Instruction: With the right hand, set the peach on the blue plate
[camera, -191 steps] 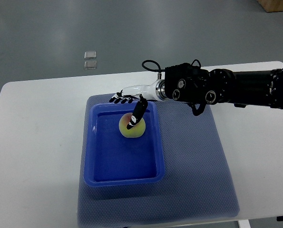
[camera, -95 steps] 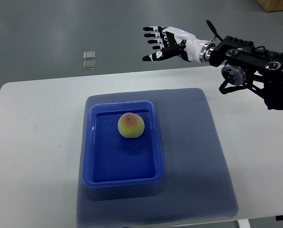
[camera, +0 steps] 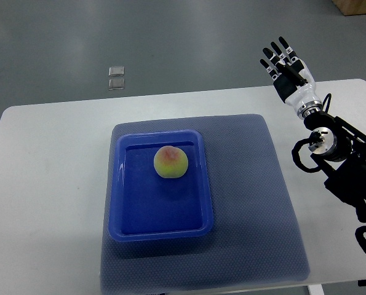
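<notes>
Peach point(camera: 170, 162) sits in blue plate point(camera: 125, 209), far half, on grey mat point(camera: 256, 209) mid-bench point(camera: 41, 184). Right hand point(camera: 287, 69) above bench's far right corner, fingers spread, empty, well apart from plate.

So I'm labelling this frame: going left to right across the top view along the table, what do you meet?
Bare white table → blue plate → peach → blue-grey mat → right hand, open and raised at the table's far right.
</notes>
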`<state>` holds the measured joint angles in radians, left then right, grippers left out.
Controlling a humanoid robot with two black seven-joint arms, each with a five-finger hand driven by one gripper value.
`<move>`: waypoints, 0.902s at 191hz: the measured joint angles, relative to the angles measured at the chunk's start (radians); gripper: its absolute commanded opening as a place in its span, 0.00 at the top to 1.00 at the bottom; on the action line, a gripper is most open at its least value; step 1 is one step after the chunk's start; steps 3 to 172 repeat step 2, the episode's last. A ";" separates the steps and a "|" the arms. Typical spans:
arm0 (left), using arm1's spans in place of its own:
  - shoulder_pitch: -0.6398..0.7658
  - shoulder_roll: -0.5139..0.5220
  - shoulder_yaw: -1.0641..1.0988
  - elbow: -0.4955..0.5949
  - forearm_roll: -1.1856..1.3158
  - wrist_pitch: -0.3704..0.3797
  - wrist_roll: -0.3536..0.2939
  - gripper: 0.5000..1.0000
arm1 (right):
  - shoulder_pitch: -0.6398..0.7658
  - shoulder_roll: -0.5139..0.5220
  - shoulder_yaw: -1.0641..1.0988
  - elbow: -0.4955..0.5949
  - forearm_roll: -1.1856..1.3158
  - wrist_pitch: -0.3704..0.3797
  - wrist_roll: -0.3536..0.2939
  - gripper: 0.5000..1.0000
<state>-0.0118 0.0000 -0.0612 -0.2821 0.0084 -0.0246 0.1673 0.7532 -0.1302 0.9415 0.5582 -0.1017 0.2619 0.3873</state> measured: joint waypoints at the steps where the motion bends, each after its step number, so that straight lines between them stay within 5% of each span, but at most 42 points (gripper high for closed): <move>1: 0.000 0.000 0.000 0.000 0.000 0.000 0.000 0.00 | -0.001 0.000 0.002 0.000 0.000 0.000 0.000 0.12; 172: 0.000 0.000 0.000 0.000 0.000 0.000 0.000 0.00 | -0.001 0.000 0.003 -0.001 0.000 0.001 0.000 0.12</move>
